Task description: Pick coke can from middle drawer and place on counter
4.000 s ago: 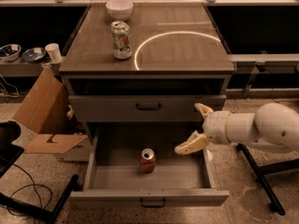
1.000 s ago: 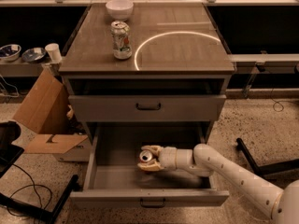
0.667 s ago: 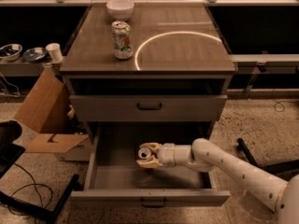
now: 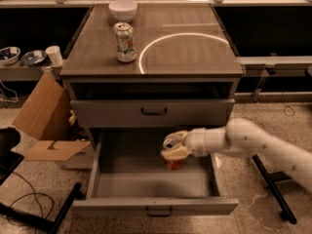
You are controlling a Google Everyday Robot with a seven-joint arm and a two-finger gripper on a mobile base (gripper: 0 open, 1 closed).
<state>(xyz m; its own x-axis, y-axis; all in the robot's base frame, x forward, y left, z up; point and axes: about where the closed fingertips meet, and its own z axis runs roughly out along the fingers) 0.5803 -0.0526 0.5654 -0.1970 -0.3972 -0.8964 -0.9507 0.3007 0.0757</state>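
On my left I see a brown cardboard box (image 4: pixel 41 113) with open flaps standing beside the cabinet. On the glossy grey-brown counter (image 4: pixel 195 52) a small white bowl (image 4: pixel 123 9) sits at the back, with a dented silver-white can (image 4: pixel 125 42) upright in front of it, just left of the bright ring reflection. Under the shut upper grey drawer (image 4: pixel 153 112), the wide grey middle drawer (image 4: pixel 156 204) is pulled out. The cream two-finger gripper (image 4: pixel 171 149) is inside it, right of centre, its fingers pinched around the small red coke can (image 4: pixel 174 164). The can's silver top leans up and left, and I cannot tell whether its base touches the drawer floor. The white arm (image 4: pixel 253 143) comes in from my right, forearm nearly level over the drawer's right wall.
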